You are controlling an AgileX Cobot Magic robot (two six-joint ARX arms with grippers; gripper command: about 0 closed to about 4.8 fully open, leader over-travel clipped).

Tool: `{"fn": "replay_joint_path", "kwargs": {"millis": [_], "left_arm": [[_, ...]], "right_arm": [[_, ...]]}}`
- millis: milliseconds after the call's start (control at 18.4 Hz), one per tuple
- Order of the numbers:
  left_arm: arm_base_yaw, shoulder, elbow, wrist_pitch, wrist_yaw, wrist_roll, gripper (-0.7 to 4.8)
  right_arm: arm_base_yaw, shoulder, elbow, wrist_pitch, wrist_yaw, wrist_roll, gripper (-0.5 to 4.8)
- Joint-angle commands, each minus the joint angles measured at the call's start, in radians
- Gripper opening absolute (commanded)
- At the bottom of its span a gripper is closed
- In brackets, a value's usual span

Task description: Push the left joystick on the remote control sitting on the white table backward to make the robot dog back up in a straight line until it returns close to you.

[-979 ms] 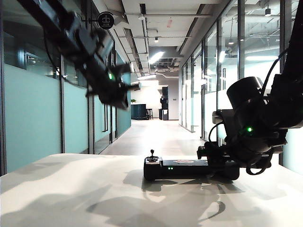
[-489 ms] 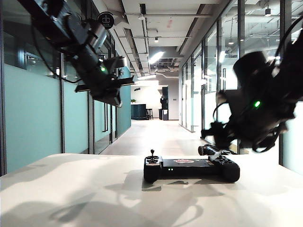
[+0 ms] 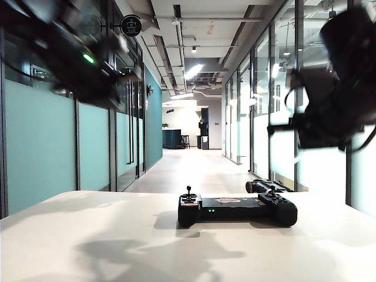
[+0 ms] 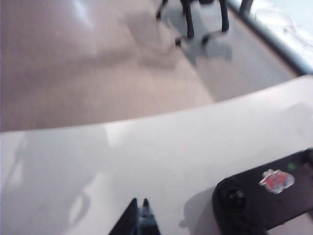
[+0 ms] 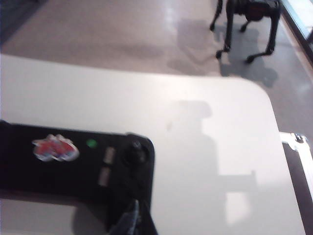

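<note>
While both black jointed arms hang blurred high in the exterior view, the wide black gamepad-style remote control [image 3: 237,208] lies flat on the plain matte white tabletop [image 3: 88,241], right of centre in that frame, with small green lights on its near face and a red-and-white sticker [image 3: 228,201] on top. Its left joystick [image 3: 188,193], a short thin black thumbstick with a knobbed top, stands upright at the left end of the controller, with nothing touching it.

At the upper left of the exterior view hangs the left arm, well above the tabletop and apart from the controller. The left pincer [image 4: 141,219] shows at the lower edge of its wrist view, its two tips drawn narrow with nothing between them, above bare white surface just beside the controller's rounded end.

Toward the upper right of the exterior view hangs the right arm, also well clear. The right pincer [image 5: 135,219] sits at the lower edge of its wrist view, its tips pressed together on nothing, over the controller's other end.

Beyond the tabletop's rounded edge, the small dark four-legged robot dog [image 5: 247,19] stands on the grey floor [image 5: 122,24].
</note>
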Motion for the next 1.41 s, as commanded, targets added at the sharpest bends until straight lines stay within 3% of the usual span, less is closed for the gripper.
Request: {"fn": "replay_joint_path", "kwargs": {"millis": [54,435,870,979,1251,1414], "left_arm": [[-0.002,-0.14,-0.142,0.099,-0.029,-0.015,-0.05],[-0.002,-0.548,-0.51,0.124,-0.079,-0.014,-0.05],[-0.002,-1.097,-0.851,0.053,-0.113,0.031,-0.06],[-0.001,-1.211,-0.892,-0.019,-0.116,0.043,-0.06],[-0.001,-1.55,-0.93,-0.343,-0.181,0.1,-0.05],[-0.001,-1.592,-0.94,-0.374,-0.223,0.093,-0.05]], "right_arm": [[-0.001,-0.087,0.002,-0.058,-0.073,-0.019,-0.06],[-0.001,-0.257,-0.021,-0.13,-0.142,-0.045,-0.06],[0.0,-0.478,-0.212,-0.13,-0.184,-0.044,-0.06],[0.0,-0.534,-0.25,-0.13,-0.188,-0.045,-0.06],[0.0,-0.697,-0.373,-0.13,-0.195,-0.045,-0.06],[0.0,-0.753,-0.422,-0.125,-0.203,-0.045,-0.06]]}}
